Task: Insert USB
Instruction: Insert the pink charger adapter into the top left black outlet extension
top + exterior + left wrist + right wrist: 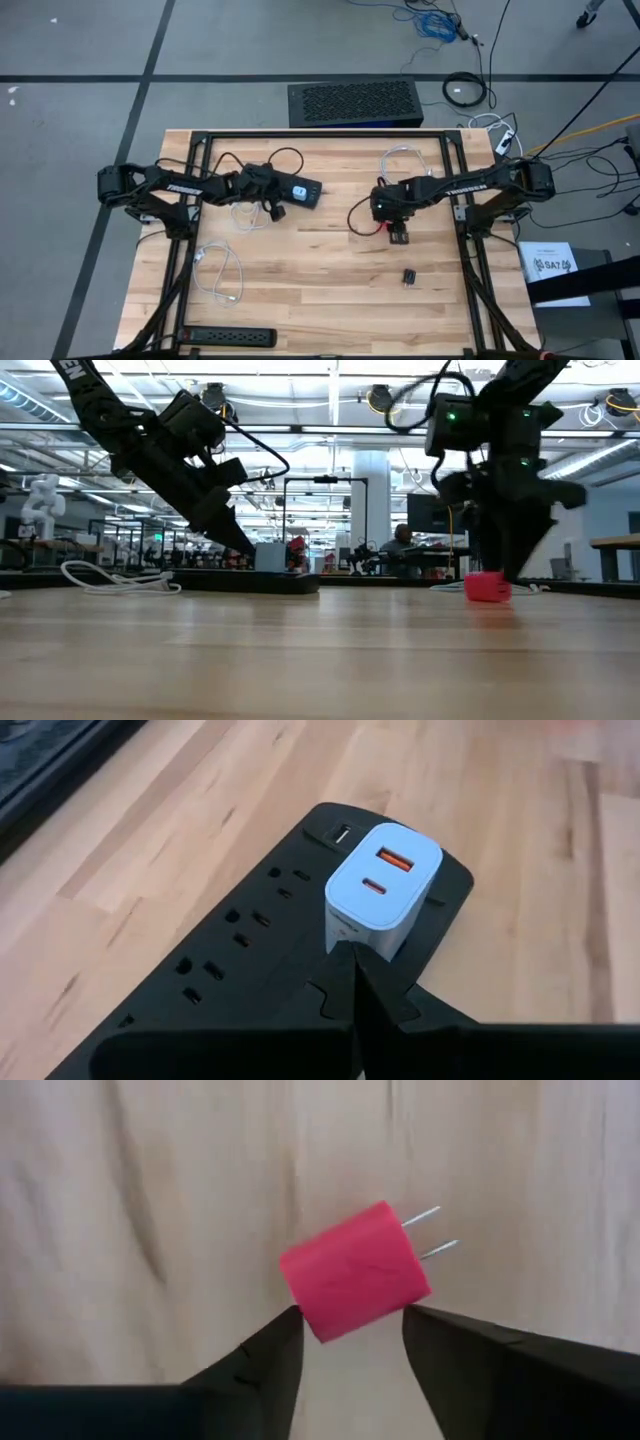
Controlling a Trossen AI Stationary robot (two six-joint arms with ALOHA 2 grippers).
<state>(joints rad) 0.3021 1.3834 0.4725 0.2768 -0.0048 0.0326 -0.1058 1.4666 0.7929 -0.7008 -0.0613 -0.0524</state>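
While the left gripper [355, 982] sits with jaws closed and empty on the power strip [230, 960] near the table's [330, 290] far-left part, its tips meet just beside the white charger [383, 885] plugged into that strip. Right gripper [352, 1342] hangs over the table's middle, jaws open either side of the red charger [355, 1270], which lies on the wood with prongs sideways; contact cannot be told.
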